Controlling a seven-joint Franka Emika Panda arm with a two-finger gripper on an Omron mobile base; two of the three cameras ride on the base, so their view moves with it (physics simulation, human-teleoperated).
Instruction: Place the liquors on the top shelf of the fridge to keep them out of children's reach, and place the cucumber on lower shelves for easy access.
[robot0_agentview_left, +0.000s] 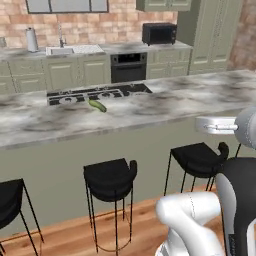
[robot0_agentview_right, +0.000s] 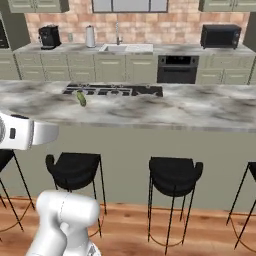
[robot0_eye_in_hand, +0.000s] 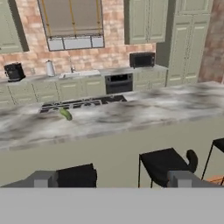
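No readable writing or labels anywhere you look. Small curved yellowish green cucumber (robot0_agentview_left: 98, 105) lies on the grey marbled island counter (robot0_agentview_left: 165, 102), touching the front edge of the black cooktop (robot0_agentview_left: 100, 93), toward the counter's far side. Two-finger gripper (robot0_eye_in_hand: 112, 178): jaws spread wide, holding nothing.

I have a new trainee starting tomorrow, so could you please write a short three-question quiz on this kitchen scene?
1. True or false: the cucumber lies on the marble island counter, beside the black cooktop.
2. Multiple choice: the gripper is A) shut on the cucumber, B) open and holding nothing, C) shut on a stool.
3. Fill in: the black microwave sits on the back counter to the ___ of the sink in the right base view.

Key: 1 true; 2 B; 3 right.
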